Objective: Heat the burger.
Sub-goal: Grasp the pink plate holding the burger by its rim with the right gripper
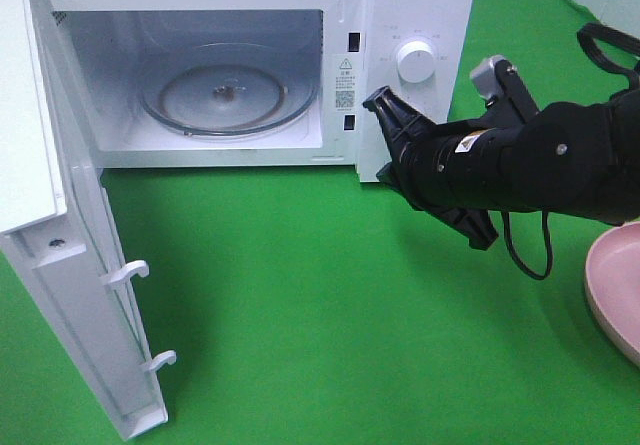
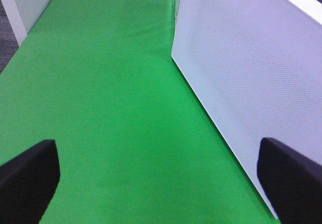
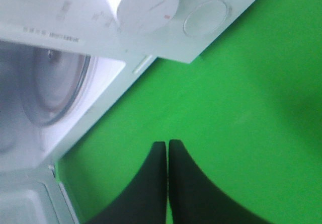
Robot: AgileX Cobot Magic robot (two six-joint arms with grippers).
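The burger shows in no view. The white microwave (image 1: 415,5) stands at the back with its door (image 1: 90,295) swung wide open to the left. Its glass turntable (image 1: 228,90) holds nothing but a small brown spot. My right gripper (image 1: 376,101) is shut and empty, its tip just in front of the control panel below the dial (image 1: 415,61). The right wrist view shows the shut gripper (image 3: 167,144) over the cloth, with the dial (image 3: 143,0) beyond. My left gripper (image 2: 156,183) is open and empty above the cloth, beside the door's outer face (image 2: 241,73).
A pink round plate (image 1: 612,290) lies at the right edge, partly cut off, and what is on it is out of frame. Green cloth (image 1: 330,305) covers the table. The open door stretches to the front left corner.
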